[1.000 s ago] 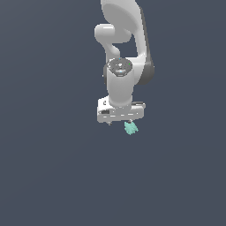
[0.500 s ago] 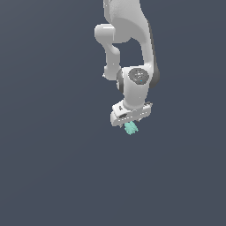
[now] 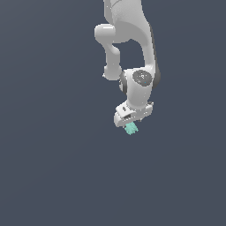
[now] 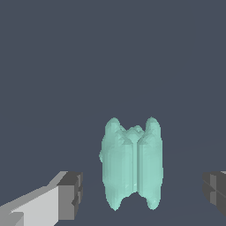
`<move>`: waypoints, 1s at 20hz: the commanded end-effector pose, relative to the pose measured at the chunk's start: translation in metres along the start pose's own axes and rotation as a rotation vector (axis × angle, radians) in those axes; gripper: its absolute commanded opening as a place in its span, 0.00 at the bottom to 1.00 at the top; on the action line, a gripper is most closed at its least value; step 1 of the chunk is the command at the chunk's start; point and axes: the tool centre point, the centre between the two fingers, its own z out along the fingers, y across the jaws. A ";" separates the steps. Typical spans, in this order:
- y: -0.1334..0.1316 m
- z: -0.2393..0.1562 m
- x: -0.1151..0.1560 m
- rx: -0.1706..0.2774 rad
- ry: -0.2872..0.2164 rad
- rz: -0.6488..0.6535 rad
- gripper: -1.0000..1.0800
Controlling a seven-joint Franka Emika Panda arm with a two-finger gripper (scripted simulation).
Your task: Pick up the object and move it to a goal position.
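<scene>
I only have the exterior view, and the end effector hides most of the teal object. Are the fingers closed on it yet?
Observer: No. In the wrist view the end effector is open, with the teal object standing between its two dark pads.
Operator: Is either pad touching it?
Observer: Neither. Bare background shows between the object and each pad, and one gap is clearly wider than the other.
Operator: How is the object oriented to the pads?
Observer: It is a lumpy, ribbed piece, longer one way than the other. Its long axis runs across the line between the pads, so they face its narrower width.
</scene>
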 end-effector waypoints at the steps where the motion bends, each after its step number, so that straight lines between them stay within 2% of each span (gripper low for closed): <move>1: 0.000 0.004 0.000 0.000 0.000 -0.001 0.96; 10: -0.001 0.043 -0.001 -0.001 0.000 -0.006 0.96; 15: -0.001 0.050 -0.001 -0.001 0.000 -0.007 0.96; 16: -0.001 0.050 -0.001 -0.001 0.000 -0.007 0.00; 20: -0.001 0.050 -0.001 -0.001 0.000 -0.007 0.00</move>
